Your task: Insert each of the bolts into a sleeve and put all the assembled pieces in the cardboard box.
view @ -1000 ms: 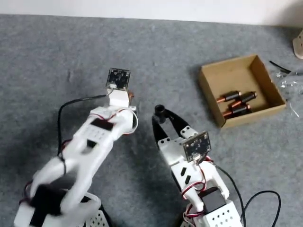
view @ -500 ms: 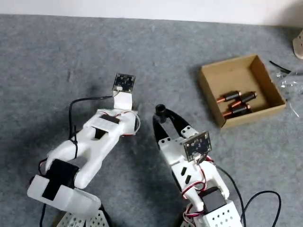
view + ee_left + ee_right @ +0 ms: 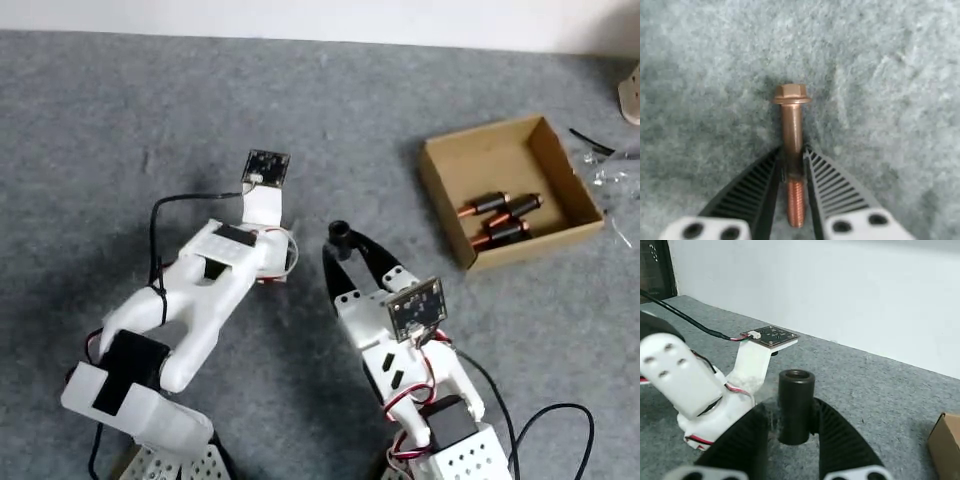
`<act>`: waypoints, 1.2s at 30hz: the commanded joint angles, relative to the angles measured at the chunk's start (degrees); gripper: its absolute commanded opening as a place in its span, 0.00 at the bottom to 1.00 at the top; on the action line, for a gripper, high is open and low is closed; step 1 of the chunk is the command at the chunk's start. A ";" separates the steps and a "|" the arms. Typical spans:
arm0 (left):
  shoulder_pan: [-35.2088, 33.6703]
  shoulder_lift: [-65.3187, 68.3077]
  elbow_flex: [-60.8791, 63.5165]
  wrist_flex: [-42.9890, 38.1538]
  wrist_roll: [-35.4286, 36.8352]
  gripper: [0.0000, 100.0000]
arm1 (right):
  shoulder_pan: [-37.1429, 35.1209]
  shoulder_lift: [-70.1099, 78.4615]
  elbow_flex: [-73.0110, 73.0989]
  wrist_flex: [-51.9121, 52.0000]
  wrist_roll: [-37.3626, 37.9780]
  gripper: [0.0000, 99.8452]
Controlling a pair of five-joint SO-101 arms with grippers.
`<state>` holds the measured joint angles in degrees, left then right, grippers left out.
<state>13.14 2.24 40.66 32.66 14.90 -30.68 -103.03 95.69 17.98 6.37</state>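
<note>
Gripping a copper bolt [image 3: 791, 125] by its shank down at the desk [image 3: 100, 100], the left gripper [image 3: 792, 156] sits near the right gripper [image 3: 792, 422], which is closed around an upright black sleeve [image 3: 795, 405]. The next move, I judge, is to line the thread up with the bore. Three finished pieces [image 3: 497, 220] lie in the box [image 3: 445, 200].

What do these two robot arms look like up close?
Both the left arm and the right arm are chunky white plastic shells. Each ends in two black tapering fingers. Thin red and white wires loop at the joints, a black cable trails from each, and a small dark circuit board sits on each wrist.
</note>
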 commanded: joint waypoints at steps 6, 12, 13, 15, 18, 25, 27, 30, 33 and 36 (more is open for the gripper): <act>0.84 4.97 -5.93 7.91 -0.18 0.01 | 0.66 0.04 8.04 0.22 0.09 0.00; 0.75 15.52 -19.38 21.27 -0.18 0.01 | 0.66 0.04 8.04 0.22 0.09 0.00; 0.75 16.66 -20.70 22.33 -0.18 0.01 | 0.66 0.04 8.04 0.22 0.09 0.00; 0.75 17.54 -21.93 23.56 -0.26 0.01 | 0.66 0.04 8.04 0.31 0.09 0.00; 0.84 17.54 -22.02 23.38 -0.26 0.00 | 0.66 0.04 8.04 0.31 0.09 0.00; 1.10 13.14 -21.76 23.30 -0.35 0.00 | 0.66 0.04 8.04 0.31 0.09 0.00; 1.54 7.52 -20.62 23.30 -0.35 0.00 | 0.66 0.04 8.04 0.31 0.09 0.00; 1.54 -3.47 -16.92 20.75 -0.26 0.00 | 0.66 0.04 8.04 0.31 0.09 0.00; 1.54 -15.16 -9.45 13.10 -0.26 0.00 | 0.57 0.13 8.04 0.31 0.09 0.00; 1.63 -25.71 -0.40 3.60 -0.26 0.00 | 0.57 0.13 8.04 0.31 0.09 0.00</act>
<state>13.41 -7.16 31.78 47.52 14.99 -30.68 -103.03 95.69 17.98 6.37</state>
